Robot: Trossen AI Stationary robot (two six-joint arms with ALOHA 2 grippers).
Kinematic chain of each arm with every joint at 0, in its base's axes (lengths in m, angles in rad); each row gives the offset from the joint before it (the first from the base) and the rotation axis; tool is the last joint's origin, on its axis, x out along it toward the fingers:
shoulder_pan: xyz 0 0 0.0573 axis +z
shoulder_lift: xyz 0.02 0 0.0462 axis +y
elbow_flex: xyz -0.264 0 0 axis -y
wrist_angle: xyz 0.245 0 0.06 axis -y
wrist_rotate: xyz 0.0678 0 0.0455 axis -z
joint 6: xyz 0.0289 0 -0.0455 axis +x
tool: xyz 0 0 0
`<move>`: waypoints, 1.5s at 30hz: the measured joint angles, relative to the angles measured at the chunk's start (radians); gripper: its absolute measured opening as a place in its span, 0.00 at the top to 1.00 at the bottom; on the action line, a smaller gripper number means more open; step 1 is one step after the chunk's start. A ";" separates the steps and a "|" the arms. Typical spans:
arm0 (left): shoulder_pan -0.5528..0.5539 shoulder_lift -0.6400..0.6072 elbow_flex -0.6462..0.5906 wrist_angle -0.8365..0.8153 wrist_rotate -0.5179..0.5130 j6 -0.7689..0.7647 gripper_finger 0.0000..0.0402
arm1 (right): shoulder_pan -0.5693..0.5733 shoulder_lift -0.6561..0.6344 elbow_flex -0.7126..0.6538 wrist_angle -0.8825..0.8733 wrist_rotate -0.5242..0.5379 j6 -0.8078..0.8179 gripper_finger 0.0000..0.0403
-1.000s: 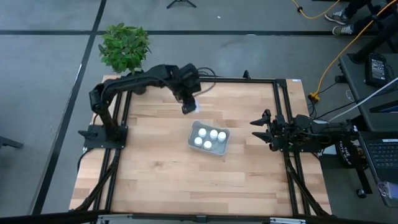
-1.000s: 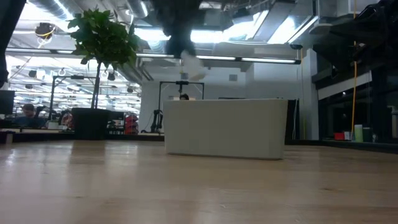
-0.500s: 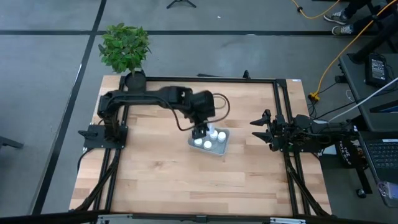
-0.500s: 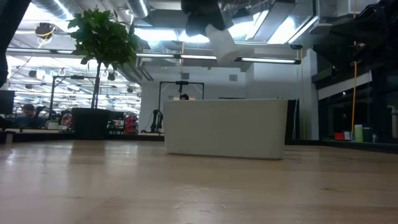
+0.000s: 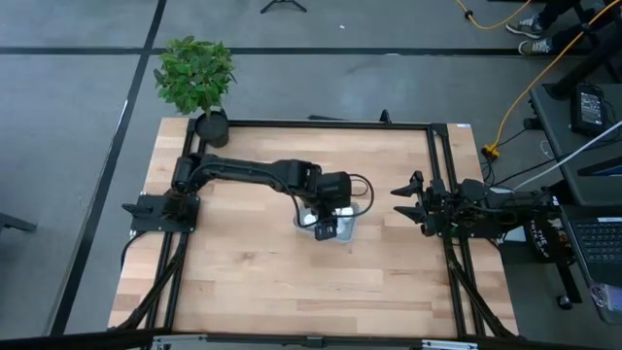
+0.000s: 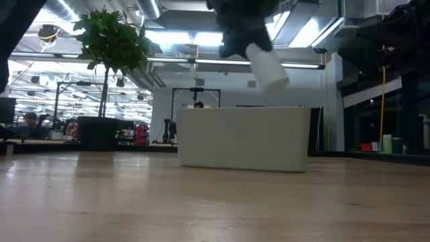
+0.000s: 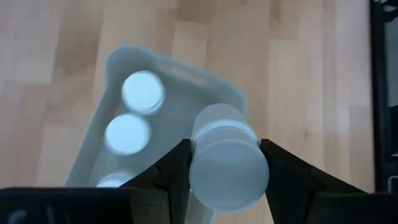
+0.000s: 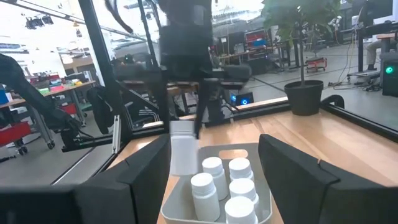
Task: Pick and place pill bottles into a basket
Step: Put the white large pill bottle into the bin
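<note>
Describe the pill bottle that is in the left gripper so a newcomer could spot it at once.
Find the grey-blue basket near the middle of the wooden table. The left gripper hangs just above it, shut on one white pill bottle. Unlike the other bottles, which stand inside the basket, this one is in the air.

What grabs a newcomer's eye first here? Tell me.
The left claw hangs over the grey-blue basket at mid-table, clamped on a white pill bottle. More bottles already stand inside. The right claw waits open at the table's right edge.
</note>
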 joint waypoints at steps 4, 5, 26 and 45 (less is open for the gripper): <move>-0.013 0.057 0.061 -0.009 0.008 -0.007 0.62 | 0.000 0.000 0.000 0.000 0.000 0.000 0.39; -0.017 0.072 0.079 -0.009 0.006 -0.007 0.62 | 0.000 0.000 0.000 0.000 0.000 0.000 0.39; 0.019 0.228 0.154 -0.086 -0.043 0.073 0.62 | 0.000 0.000 0.000 0.001 0.000 0.000 0.39; 0.013 0.286 0.153 -0.089 -0.052 0.068 0.45 | 0.000 0.000 0.000 0.000 0.000 0.000 0.39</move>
